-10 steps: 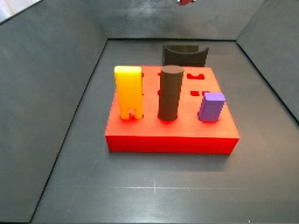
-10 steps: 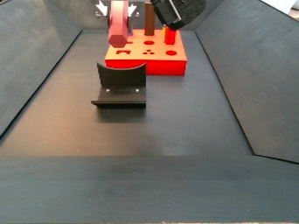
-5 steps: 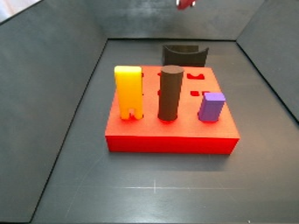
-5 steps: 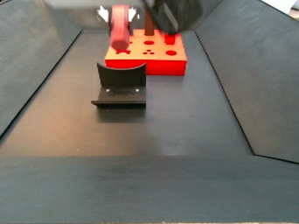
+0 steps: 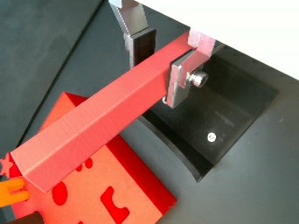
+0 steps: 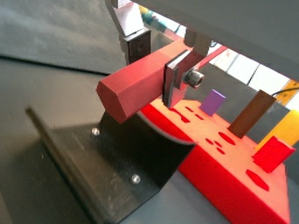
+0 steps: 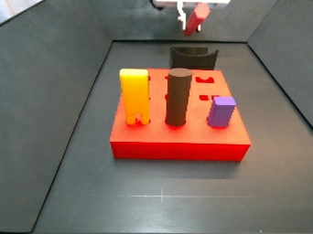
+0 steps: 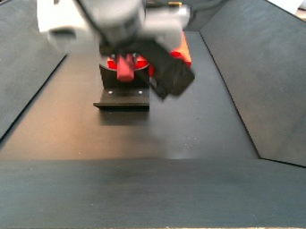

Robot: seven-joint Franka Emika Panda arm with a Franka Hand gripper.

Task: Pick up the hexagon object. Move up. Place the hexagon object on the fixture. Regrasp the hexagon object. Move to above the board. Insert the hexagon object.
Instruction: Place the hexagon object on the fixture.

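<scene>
**Midway: red bar carried, fixture next**

Already done, judging from the pictures: pickup and lift. Hand clamped on the red hexagon bar, silver plates with dark pads pressing its two sides near one end, the long free end sticking out toward the camera in one wrist view. Held in the air above the fixture, not resting on it; no contact visible between bar and bracket in a wrist view. Seen from a side view, hand high at the far end of the surface, over the dark fixture; from the opposite side view, arm bulk blurred and covering most of the red board, a bit of red showing above the fixture.

Probably now at the placing step. Left to do: setting the bar on the fixture, regrasping, travelling over the board, inserting.

Around: red board just beside the fixture, carrying a yellow block, a dark brown cylinder and a small purple block, all upright. Several open cutouts in the board top; which one takes the hexagon cannot be told. Likely obstacles later: the tall yellow and brown pieces near the cutouts, and the bracket's upright wall during set-down.
</scene>
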